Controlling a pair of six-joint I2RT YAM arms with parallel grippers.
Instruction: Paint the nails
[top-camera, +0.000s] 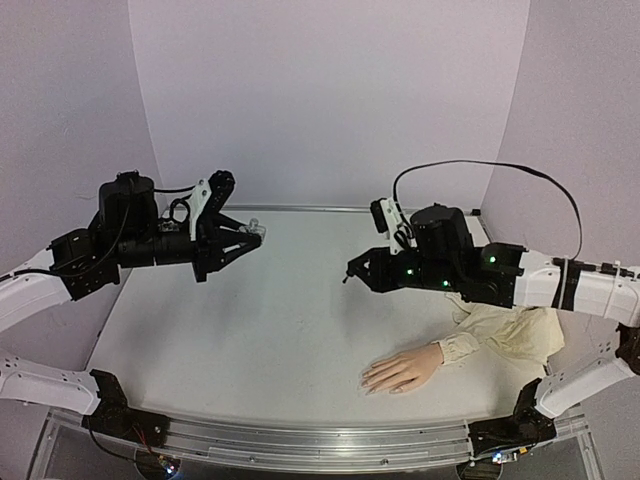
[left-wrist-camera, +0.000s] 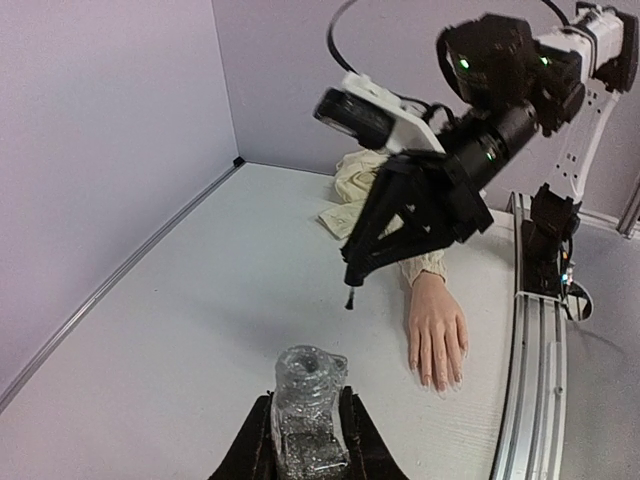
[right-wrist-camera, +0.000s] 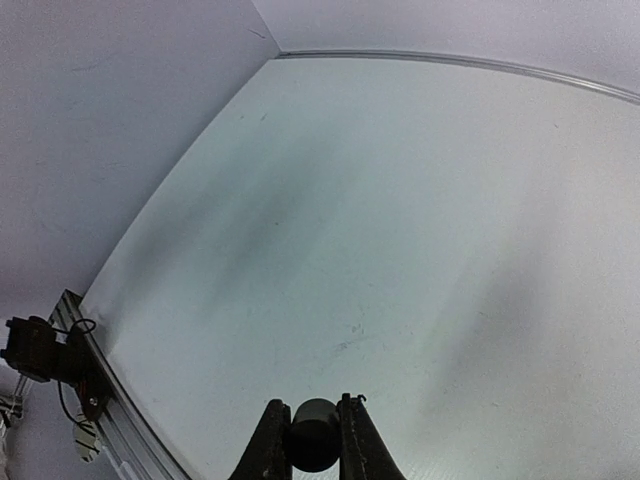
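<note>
The skin-coloured mannequin hand (top-camera: 402, 370) lies palm down at the front right of the table, and its cream sleeve (top-camera: 515, 330) trails to the right. Its nails (left-wrist-camera: 440, 380) point to the left. My left gripper (top-camera: 252, 237) is shut on an uncapped clear glitter polish bottle (left-wrist-camera: 308, 400), held in the air over the table's left. My right gripper (top-camera: 356, 272) is shut on the black cap (right-wrist-camera: 314, 437). The cap's small brush (left-wrist-camera: 349, 298) hangs above the table, left of the hand and apart from it.
The white table (top-camera: 250, 330) is walled by lilac panels at the back and sides. A metal rail (top-camera: 300, 440) runs along the near edge. The two arms face each other across the middle, with a gap between them.
</note>
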